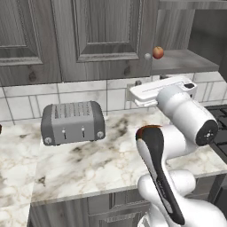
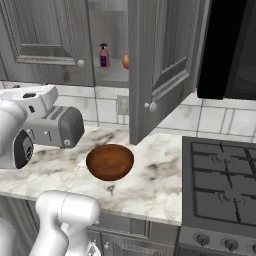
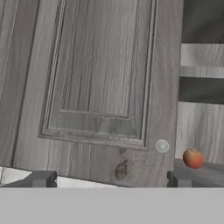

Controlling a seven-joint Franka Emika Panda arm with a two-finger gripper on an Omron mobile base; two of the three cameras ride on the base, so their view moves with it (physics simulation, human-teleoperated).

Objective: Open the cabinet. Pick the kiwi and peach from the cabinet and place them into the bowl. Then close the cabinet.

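The cabinet (image 1: 102,31) stands with its left door shut and its right door (image 2: 150,65) swung wide open over the counter. The peach (image 3: 193,158) rests on the lower shelf just inside the opening, right of the shut door's silver knob (image 3: 162,146); it is also the peach (image 1: 158,52) above my hand (image 1: 155,91). My gripper (image 3: 110,179) is open and empty, facing the shut door below the peach's level. The bowl (image 2: 110,161) sits empty on the marble counter beneath the open door. The kiwi is hidden.
A grey toaster (image 1: 73,122) stands at the back left of the counter. A pink-red bottle (image 2: 104,55) stands on the shelf left of the peach. A stove (image 2: 220,185) lies to the right, with a black microwave (image 2: 230,50) above it.
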